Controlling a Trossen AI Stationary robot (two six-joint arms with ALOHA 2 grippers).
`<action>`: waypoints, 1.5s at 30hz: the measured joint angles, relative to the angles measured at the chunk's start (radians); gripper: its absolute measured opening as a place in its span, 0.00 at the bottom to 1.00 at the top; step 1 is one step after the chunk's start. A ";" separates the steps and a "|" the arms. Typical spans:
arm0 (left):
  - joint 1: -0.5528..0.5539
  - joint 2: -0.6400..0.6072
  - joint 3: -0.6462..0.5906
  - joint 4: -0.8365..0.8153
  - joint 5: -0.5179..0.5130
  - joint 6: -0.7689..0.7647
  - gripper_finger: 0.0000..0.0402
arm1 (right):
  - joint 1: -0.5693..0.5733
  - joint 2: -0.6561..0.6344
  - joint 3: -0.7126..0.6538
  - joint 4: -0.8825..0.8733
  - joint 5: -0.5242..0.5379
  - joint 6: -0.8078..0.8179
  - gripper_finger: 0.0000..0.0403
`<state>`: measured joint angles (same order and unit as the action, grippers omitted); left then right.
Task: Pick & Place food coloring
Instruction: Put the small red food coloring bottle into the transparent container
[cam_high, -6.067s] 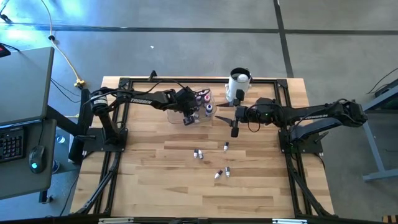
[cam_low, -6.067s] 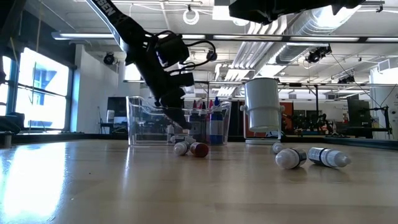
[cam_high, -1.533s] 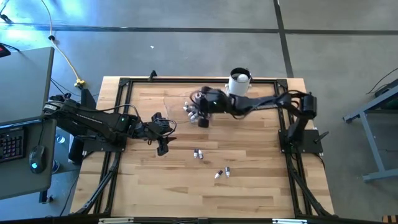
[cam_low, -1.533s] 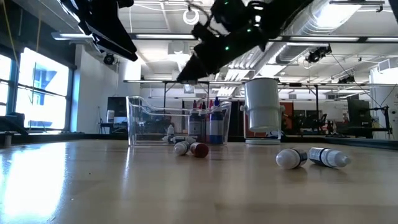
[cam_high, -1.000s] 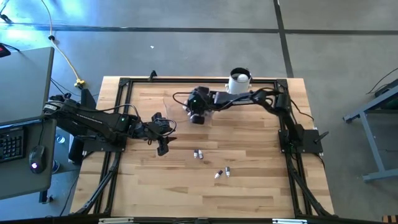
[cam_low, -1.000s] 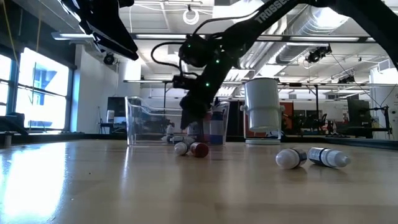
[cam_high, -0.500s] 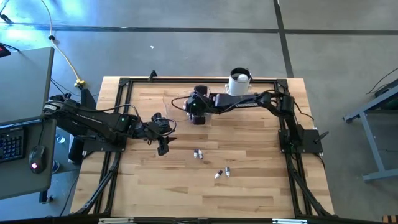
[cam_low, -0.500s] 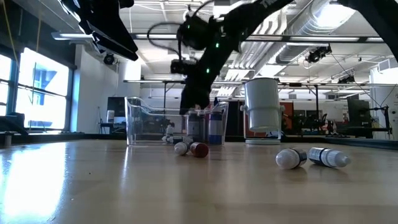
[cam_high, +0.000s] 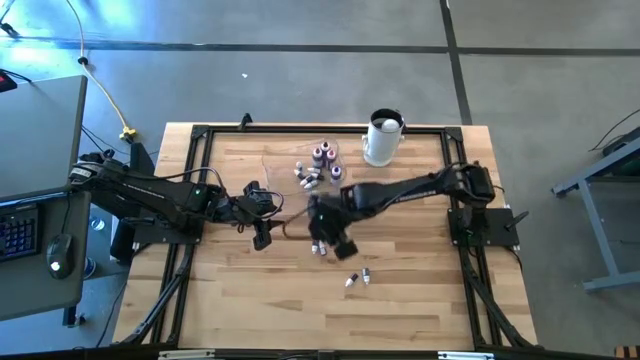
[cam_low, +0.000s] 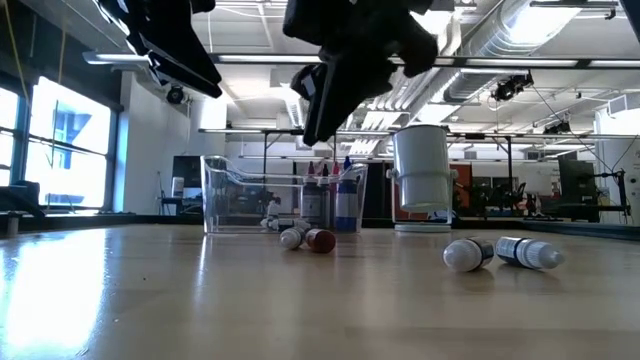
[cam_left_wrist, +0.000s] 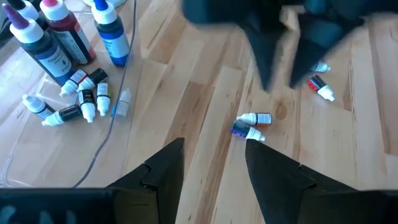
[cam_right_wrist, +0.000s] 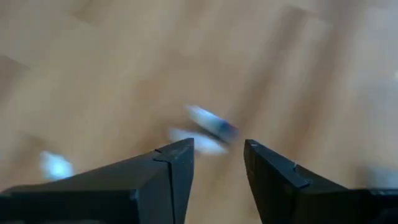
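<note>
**Right gripper above two little bottles**

Our right gripper (cam_high: 322, 243) hangs over the middle of the wooden table (cam_high: 420, 300). Its two fingers (cam_right_wrist: 171, 180) are apart and hold nothing. Right under it lie two little food coloring bottles (cam_left_wrist: 250, 125), side by side and touching. Two more little bottles (cam_high: 357, 278) lie on the wood nearer the front edge.

Most of the food coloring (cam_high: 318, 166) is in our clear box (cam_low: 285, 205) near the back. Some bigger bottles stand up in it and tiny ones lie next to them. A big white container (cam_high: 383, 137) stands beside the box.

Our left gripper (cam_high: 260, 238) waits over the left part of the table. Its fingers (cam_left_wrist: 158, 177) are apart and empty too.
</note>
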<state>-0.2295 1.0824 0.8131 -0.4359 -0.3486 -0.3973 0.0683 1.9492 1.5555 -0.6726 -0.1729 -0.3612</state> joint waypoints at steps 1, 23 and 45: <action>0.000 0.000 0.000 0.000 0.000 0.000 0.42 | 0.013 0.016 0.000 0.013 -0.019 0.007 0.32; 0.000 0.000 0.000 0.032 0.000 0.037 0.42 | 0.055 0.152 -0.001 0.035 -0.003 -0.379 0.46; 0.000 0.000 -0.001 0.036 0.013 0.034 0.42 | 0.012 0.244 0.002 0.089 0.028 -0.506 0.28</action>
<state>-0.2292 1.0821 0.8120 -0.3996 -0.3355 -0.3630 0.0804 2.1929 1.5570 -0.5834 -0.1448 -0.8672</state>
